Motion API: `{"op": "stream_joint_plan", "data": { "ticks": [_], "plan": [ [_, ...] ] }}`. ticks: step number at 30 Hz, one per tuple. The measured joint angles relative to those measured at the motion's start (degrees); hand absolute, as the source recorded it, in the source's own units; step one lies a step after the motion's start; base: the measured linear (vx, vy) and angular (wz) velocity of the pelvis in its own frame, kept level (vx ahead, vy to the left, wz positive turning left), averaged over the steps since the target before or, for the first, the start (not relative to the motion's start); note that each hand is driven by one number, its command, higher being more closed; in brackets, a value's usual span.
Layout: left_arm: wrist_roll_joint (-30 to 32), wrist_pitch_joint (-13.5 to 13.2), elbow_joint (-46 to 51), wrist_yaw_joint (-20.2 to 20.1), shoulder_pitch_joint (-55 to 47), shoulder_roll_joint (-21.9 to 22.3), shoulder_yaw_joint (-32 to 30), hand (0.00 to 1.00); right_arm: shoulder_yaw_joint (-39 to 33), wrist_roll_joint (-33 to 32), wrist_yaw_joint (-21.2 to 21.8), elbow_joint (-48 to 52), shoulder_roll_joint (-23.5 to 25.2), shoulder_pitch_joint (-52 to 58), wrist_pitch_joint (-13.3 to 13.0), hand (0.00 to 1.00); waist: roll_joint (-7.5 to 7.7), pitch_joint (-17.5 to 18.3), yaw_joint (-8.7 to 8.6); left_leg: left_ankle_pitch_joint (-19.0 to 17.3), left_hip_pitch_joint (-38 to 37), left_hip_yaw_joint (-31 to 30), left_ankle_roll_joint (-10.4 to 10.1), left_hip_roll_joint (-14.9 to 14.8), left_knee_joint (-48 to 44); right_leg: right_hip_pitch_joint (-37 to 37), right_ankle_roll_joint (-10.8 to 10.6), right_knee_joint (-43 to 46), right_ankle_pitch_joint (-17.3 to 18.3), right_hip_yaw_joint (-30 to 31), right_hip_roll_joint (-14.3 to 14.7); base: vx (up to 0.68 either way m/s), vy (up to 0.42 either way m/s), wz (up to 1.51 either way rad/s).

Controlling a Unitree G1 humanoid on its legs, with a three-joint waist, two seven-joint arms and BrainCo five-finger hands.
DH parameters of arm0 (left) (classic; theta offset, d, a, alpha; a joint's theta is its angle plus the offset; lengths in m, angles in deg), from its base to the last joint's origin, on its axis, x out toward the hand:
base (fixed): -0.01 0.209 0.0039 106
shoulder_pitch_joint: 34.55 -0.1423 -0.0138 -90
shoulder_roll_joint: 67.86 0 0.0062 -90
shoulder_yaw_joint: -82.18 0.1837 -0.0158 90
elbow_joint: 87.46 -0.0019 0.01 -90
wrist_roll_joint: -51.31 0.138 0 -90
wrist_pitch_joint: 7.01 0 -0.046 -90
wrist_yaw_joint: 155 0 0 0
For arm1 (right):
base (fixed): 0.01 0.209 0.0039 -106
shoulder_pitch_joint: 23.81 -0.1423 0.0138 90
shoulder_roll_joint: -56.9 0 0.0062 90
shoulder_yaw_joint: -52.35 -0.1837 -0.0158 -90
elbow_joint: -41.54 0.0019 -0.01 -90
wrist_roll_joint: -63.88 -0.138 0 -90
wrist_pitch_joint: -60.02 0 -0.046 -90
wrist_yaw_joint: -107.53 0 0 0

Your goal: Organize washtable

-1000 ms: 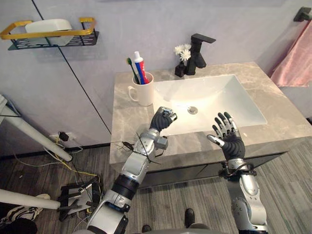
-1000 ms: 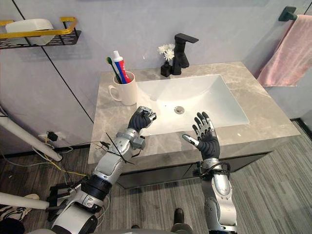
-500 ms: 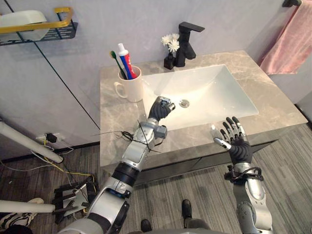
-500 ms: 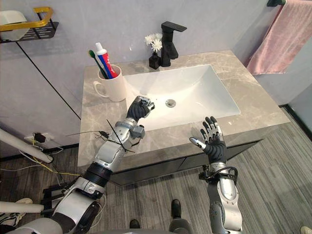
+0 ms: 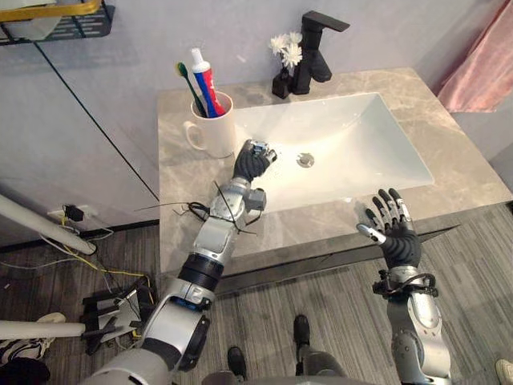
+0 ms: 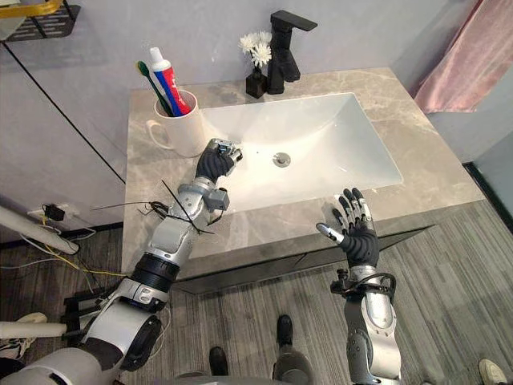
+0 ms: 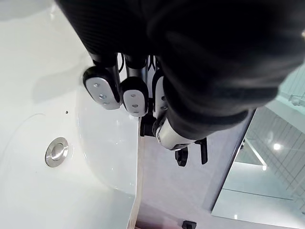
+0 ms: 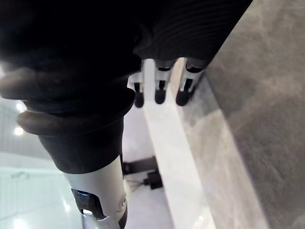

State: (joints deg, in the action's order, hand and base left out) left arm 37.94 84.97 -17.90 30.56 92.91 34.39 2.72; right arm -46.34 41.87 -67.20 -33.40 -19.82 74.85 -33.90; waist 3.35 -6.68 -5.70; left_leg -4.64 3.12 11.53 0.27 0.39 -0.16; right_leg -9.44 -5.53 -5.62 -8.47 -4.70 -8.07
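Left hand (image 5: 253,158) fisted over sink (image 5: 361,156) (toothpaste (image 5: 204,79) print unreadable), right hand (image 5: 394,234) splayed.

Wall shelf (image 5: 50,10) cut off by the top edge, its load too cropped to tell, pink towel (image 5: 481,68) cut off at the right edge, lower ends of toothbrush (image 5: 191,92) and toothpaste (image 5: 205,80) hidden inside the mug (image 5: 216,134)

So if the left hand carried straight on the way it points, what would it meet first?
Likely the small black vase by the tap, past a corner of the sink; how high the left hand rides is unclear.
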Motion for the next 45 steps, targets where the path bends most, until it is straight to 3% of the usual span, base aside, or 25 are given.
{"op": "stream_joint_plan", "data": {
  "ticks": [11,21,30,45],
  "plan": [
    [0.06,0.00,-0.41,0.93,2.69,-1.10,-2.11,1.00,-0.16,-0.04,0.18,2.15,-0.11,-0.41,-0.65,0.00,0.43,-2.87,0.01,-0.12,1.25,-0.03,-0.02,-0.07,-0.49,-1.05,0.10,0.00,-0.07,0.08,0.04,0.00,0.000,0.00],
    [0.54,-0.03,-0.37,1.05,4.76,-2.27,-5.06,1.00,-1.28,-0.01,1.16,2.41,-0.09,-0.77,-1.25,0.00,0.39,-3.26,0.21,-0.16,2.26,0.11,0.02,-0.28,-0.77,-1.77,0.27,0.02,-0.52,-0.05,0.27,0.00,0.000,0.00],
    [0.62,-0.02,-0.34,1.17,5.59,-2.23,-6.95,1.00,-2.06,0.01,1.25,3.73,-0.05,-0.59,-1.38,0.00,-0.58,-4.40,0.18,-0.15,2.25,0.15,0.02,-0.38,-0.88,-1.68,0.29,0.03,-0.58,-0.03,0.33,0.00,0.000,0.00],
    [0.77,-0.02,0.20,2.30,6.76,-2.64,-9.00,1.00,-2.11,0.01,2.03,4.37,-0.03,-0.38,-2.46,0.00,-0.81,-5.77,0.19,-0.15,2.22,0.35,0.01,-0.46,-0.89,-1.68,0.39,0.02,-0.71,0.01,0.41,0.00,0.000,0.00]
  ]
}}
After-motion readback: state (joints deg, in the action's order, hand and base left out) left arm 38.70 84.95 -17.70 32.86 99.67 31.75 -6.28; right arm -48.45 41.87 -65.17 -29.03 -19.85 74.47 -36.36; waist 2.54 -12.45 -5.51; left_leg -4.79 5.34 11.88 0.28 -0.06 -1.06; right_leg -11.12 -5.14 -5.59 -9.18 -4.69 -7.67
